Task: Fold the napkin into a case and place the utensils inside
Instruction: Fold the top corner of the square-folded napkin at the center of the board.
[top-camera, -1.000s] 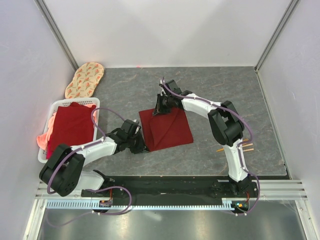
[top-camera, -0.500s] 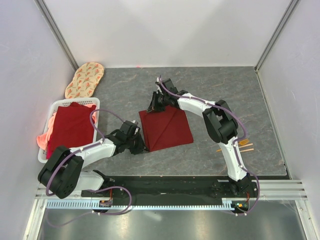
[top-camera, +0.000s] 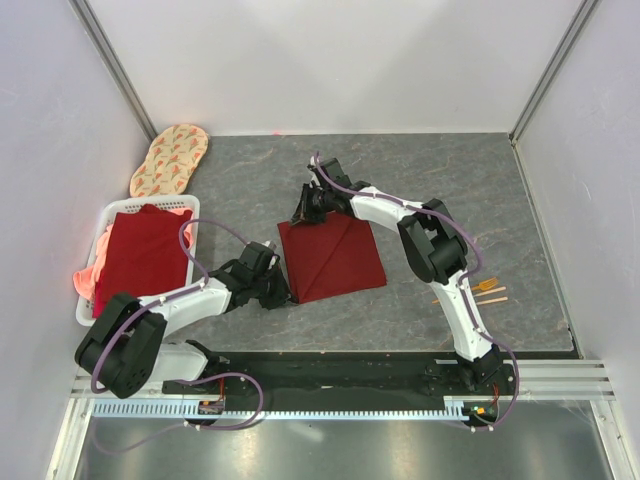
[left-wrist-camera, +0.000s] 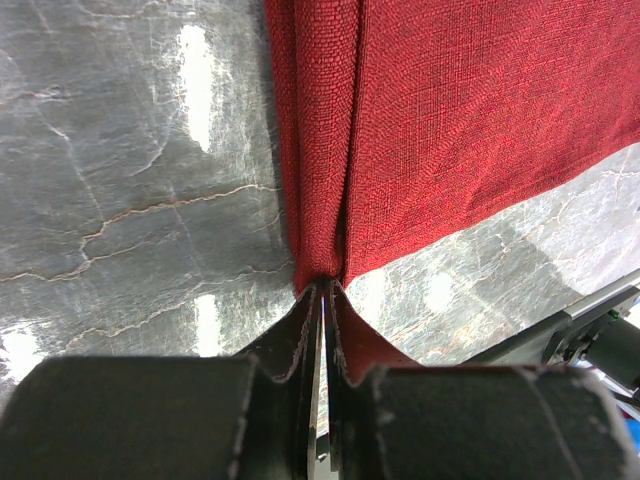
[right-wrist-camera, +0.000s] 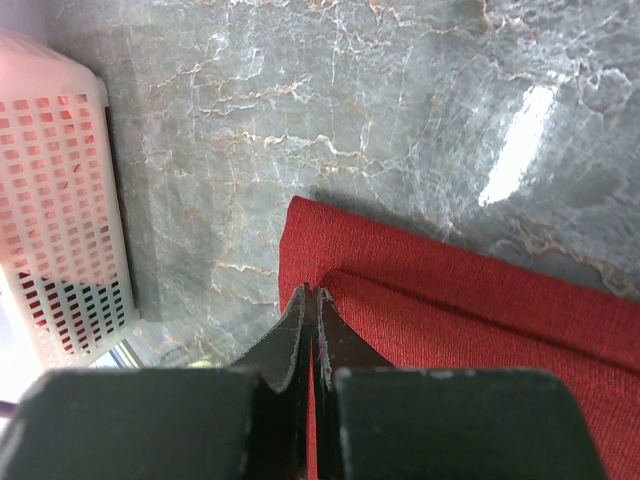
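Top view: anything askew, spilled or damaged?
Mostly tidy. The dark red cloth napkin lies skewed on the grey marbled table. A salmon-pink cloth spills over the left rim of the white plastic basket. Nothing looks damaged.

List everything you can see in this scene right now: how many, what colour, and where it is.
napkin: one, dark red, partly folded, middle of the table
utensils: a few, orange-gold, right side, partly hidden
basket: one, white, left edge
cloth stack: one, red and salmon-pink, in the basket
mat: one, oval beige with red-orange pattern, far left corner
table: one, grey marbled
left gripper: shut on the napkin's near-left edge
right gripper: shut on the napkin's top layer, far-left corner
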